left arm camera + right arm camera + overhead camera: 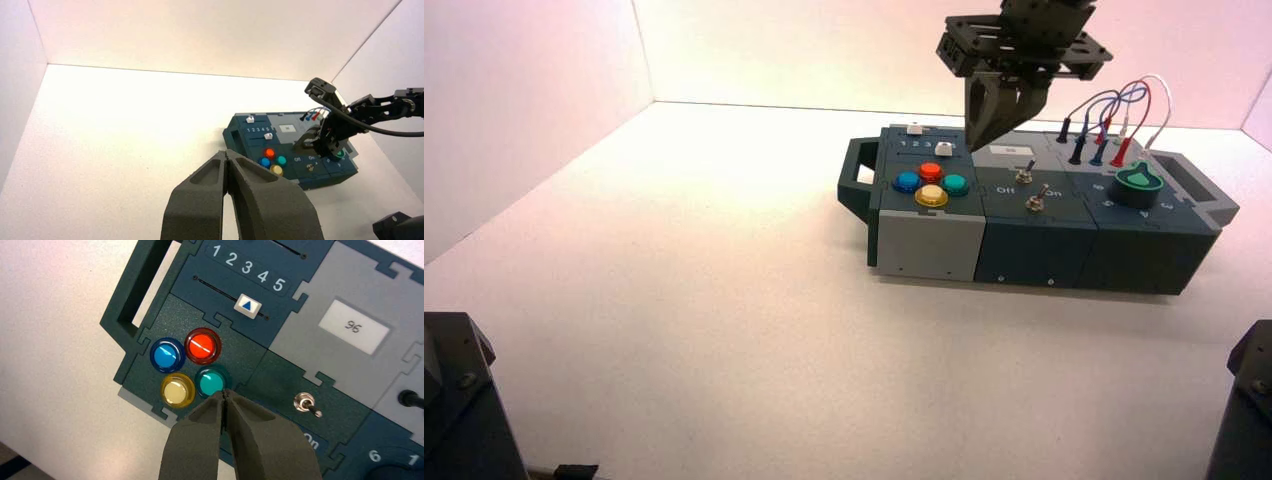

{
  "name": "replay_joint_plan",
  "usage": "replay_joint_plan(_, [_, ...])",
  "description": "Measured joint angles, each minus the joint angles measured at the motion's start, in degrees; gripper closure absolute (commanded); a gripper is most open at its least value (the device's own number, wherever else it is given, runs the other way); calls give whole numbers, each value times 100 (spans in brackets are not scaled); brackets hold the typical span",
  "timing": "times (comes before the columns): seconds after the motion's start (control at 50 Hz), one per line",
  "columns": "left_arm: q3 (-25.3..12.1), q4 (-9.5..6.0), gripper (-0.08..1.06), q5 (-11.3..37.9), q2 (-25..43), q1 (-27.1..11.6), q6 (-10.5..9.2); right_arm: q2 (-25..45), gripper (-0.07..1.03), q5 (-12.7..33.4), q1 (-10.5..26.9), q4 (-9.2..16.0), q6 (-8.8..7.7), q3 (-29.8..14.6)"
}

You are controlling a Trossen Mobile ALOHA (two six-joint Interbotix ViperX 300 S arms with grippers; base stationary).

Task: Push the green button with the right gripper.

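Observation:
The green button (955,184) is small, round and teal. It sits in a cluster of four buttons on the box's left part, with red behind it, blue to its left and yellow in front. My right gripper (981,143) is shut and empty. It hangs above the box, behind and to the right of the cluster. In the right wrist view its closed tips (225,393) sit just beside the green button (211,382), above it and not visibly touching. My left gripper (227,152) is shut and empty, held well away from the box, to its left.
The box (929,245) carries two sliders, one (247,305) under the numbers 1 to 5. It also has a small display (354,327), toggle switches (1024,175), a dark green knob (1138,183) and plugged wires (1114,120). White walls enclose the table.

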Motion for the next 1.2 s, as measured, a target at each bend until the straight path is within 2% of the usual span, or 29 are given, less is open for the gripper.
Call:
replay_joint_plan(0.66, [-9,0,101,-123,79,0,18,721,99,44,26,185,0,-220])
replay_joint_plan(1.2, [-44,-9,101,-176,105,0,18,773,99,44,26,211,0,-246])
